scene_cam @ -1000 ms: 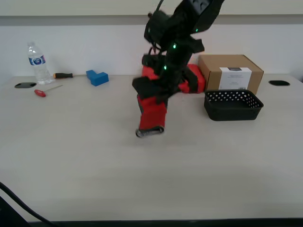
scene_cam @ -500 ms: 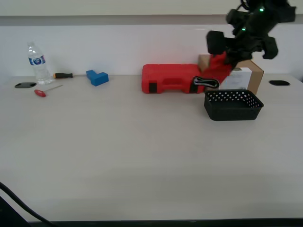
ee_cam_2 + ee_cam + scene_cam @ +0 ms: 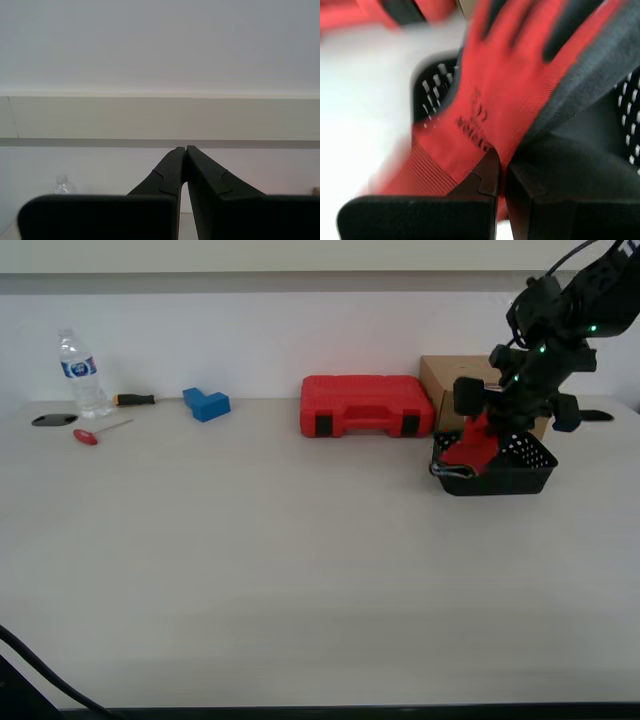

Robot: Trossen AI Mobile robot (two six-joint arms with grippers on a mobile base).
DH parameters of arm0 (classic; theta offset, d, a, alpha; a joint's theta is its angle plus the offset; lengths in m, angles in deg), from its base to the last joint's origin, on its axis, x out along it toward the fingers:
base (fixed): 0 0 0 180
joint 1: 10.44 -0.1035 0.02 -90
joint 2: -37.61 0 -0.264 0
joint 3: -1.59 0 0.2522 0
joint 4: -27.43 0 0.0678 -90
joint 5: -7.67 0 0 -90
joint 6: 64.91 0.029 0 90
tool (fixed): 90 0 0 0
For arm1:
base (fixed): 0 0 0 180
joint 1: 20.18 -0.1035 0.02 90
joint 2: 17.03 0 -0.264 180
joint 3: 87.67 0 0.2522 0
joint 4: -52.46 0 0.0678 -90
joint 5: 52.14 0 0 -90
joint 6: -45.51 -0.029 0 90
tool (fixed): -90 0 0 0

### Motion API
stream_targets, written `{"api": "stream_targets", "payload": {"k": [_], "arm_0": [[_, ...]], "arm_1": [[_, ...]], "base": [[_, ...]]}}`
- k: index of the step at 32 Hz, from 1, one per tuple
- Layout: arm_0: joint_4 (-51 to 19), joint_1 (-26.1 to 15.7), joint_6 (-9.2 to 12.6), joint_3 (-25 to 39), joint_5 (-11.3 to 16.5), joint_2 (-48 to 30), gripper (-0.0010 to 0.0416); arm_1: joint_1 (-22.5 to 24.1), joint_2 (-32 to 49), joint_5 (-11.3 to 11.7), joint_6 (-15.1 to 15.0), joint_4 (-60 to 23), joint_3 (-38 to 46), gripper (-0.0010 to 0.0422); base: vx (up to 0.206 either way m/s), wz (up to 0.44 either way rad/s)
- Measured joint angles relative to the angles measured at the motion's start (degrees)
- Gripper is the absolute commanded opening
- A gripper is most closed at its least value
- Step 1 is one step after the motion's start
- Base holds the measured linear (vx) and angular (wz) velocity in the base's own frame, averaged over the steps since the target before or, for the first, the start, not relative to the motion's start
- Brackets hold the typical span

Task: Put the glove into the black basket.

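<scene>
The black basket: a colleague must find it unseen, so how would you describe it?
Along the table's back edge sit a red tool case and a cardboard box. The black basket stands before that box: small, perforated, with a red glove at its rim.

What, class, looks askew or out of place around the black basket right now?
The glove drapes over the black basket's rim on the exterior view's left, cuff outside, pinched by my first end effector. Nothing else looks odd.
</scene>
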Motion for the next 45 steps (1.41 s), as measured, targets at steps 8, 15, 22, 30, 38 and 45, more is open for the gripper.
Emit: {"api": "stream_targets", "payload": {"k": [8, 15, 22, 30, 38, 45], "arm_0": [[-0.5, 0.9, -0.6, 3.8, 0.4, -4.4, 0.0021], [-1.9, 2.9, -2.8, 3.9, 1.2, -4.4, 0.0136], [-3.1, 3.0, -3.3, 3.9, 4.7, -0.9, 0.015], [-8.6, 2.9, -5.7, 3.9, 4.5, 8.1, 0.0142], [-9.4, 2.9, -6.9, 3.9, 7.3, 14.7, 0.0142], [-9.3, 2.9, -6.9, 3.9, 7.3, 15.8, 0.0142]], "arm_1": [[0.0, 0.0, 0.0, 0.0, 0.0, -0.1, 0.0], [0.0, 0.0, 0.0, 0.0, 0.1, -0.1, 0.0], [0.0, 0.0, 0.0, 0.0, 0.0, -0.1, 0.0], [0.0, 0.0, 0.0, 0.0, 0.0, -0.1, 0.0], [0.0, 0.0, 0.0, 0.0, 0.0, -0.1, 0.0], [0.0, 0.0, 0.0, 0.0, 0.0, -0.1, 0.0]], "base": [[0.0, 0.0], [0.0, 0.0], [0.0, 0.0], [0.0, 0.0], [0.0, 0.0], [0.0, 0.0]]}}
